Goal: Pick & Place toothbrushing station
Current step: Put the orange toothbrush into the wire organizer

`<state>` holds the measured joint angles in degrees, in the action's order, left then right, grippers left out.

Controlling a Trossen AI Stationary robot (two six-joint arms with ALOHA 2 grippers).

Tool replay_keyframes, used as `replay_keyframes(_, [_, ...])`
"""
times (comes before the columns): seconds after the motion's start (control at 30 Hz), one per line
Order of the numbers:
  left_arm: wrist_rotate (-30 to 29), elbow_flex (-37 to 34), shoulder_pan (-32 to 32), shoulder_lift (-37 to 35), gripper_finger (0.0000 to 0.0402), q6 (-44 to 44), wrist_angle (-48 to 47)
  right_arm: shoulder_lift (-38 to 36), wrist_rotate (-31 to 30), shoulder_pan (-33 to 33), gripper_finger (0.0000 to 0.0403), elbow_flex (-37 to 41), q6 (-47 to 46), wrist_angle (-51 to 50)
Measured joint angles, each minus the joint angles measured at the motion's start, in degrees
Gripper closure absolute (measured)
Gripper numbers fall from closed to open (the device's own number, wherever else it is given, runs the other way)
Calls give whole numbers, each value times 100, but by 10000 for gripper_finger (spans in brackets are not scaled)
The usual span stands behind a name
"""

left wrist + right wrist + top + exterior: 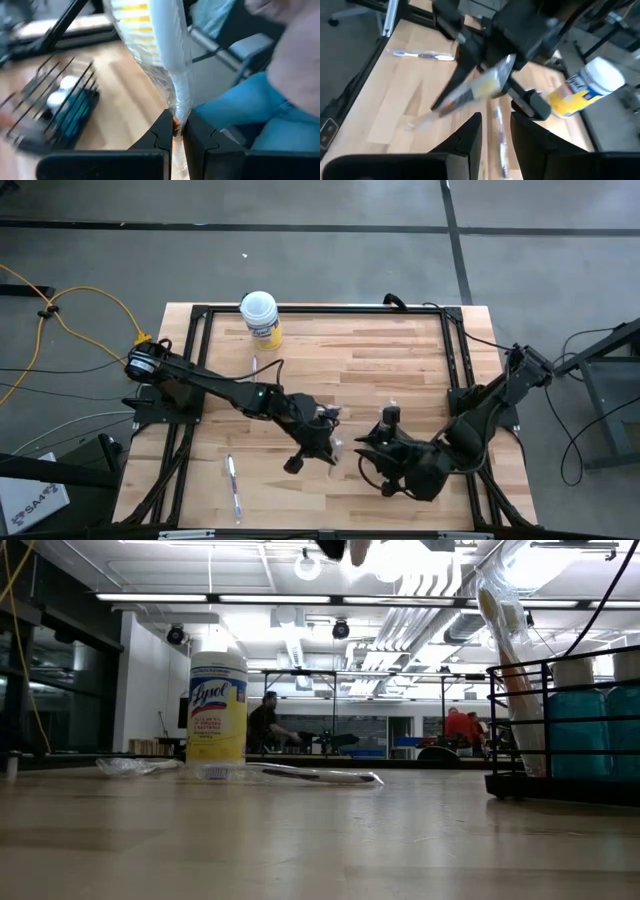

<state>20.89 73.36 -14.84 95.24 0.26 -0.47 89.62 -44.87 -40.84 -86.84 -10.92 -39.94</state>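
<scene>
My left gripper (322, 438) is shut on a toothbrush in a clear wrapper (470, 92) above the middle of the table. The toothbrushing station (565, 720) is a black wire-sided holder with teal bottles and an upright wrapped brush in it. It stands on the table and also shows in the left wrist view (62, 107). In the high view my right arm hides most of it (391, 418). My right gripper (496, 135) is open and empty. It points toward the table's left edge, just right of my left gripper. My left gripper pinches one end of the clear wrapper (176, 116) between its two fingers. The white, yellow-striped brush inside runs on past the fingertips. In the right wrist view most of it slants up from the gripper. Its low end (415, 122) does not touch the table.
A white-lidded, yellow-labelled canister (261, 318) stands at the far left. A loose toothbrush (233, 485) lies near the near left edge. Another wrapped item (255, 365) lies below the canister. Black frame rails (455, 350) run along the table's sides.
</scene>
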Motion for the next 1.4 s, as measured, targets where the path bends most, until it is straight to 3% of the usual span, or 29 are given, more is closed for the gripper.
replay_keyframes(0.1, [253, 0, 49, 0, 389, 49, 218, 4, 230, 81, 309, 1, 0, 48])
replay_keyframes(0.8, [510, -4, 80, 21, 389, 757, 184, 7, 1106, 518, 309, 1, 182, 640])
replay_keyframes(1.4, [271, -4, 85, 26, 389, 947, -74, 9, 1695, 778, 309, 1, 216, 1042])
